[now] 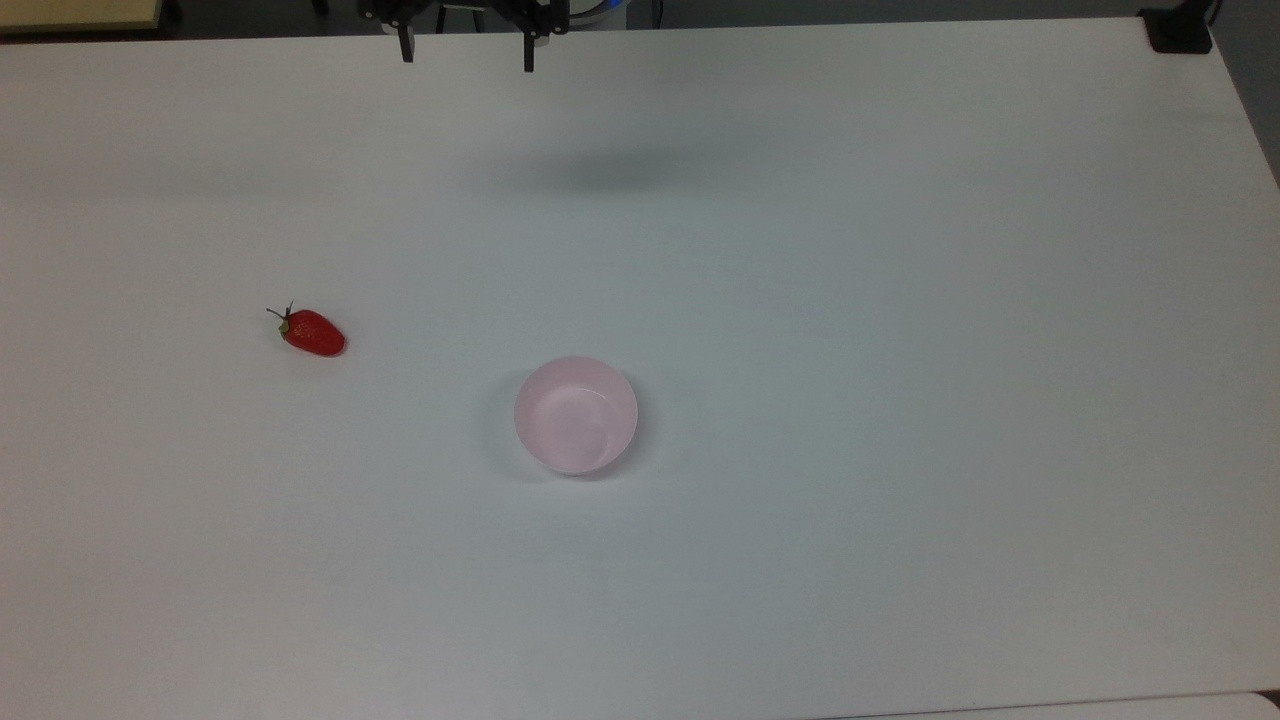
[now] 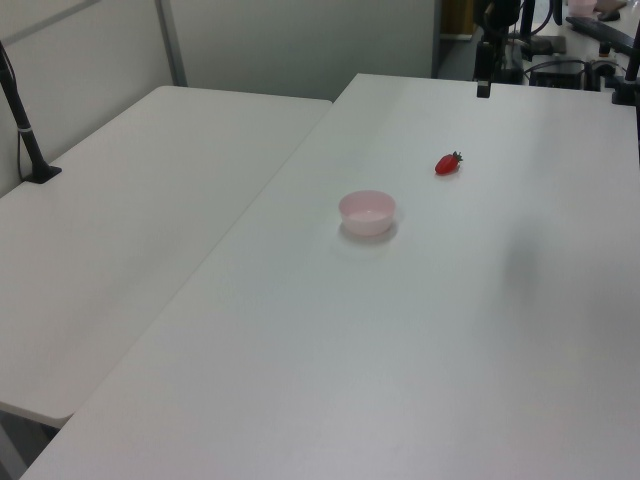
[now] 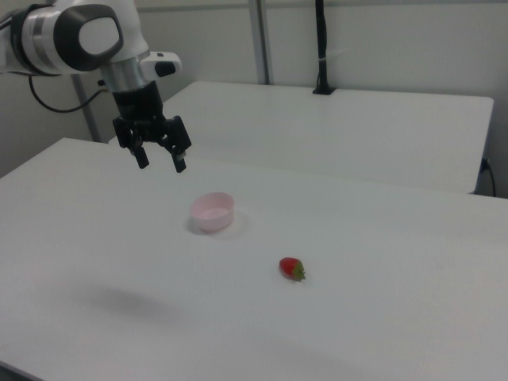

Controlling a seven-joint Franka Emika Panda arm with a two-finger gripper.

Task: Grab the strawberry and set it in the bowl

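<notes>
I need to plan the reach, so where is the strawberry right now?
The strawberry lies on the white table, apart from the pink bowl and off to the top view's left of it; in the right view it sits right of the bowl.

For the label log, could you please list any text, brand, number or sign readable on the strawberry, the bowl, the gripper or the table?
None: no readable text in any view.
The strawberry: plain red skin, no label.
The bowl: plain pale pink, no marking.
The gripper: black fingers, open, no legible lettering.
The table: bare white, no sign.
</notes>
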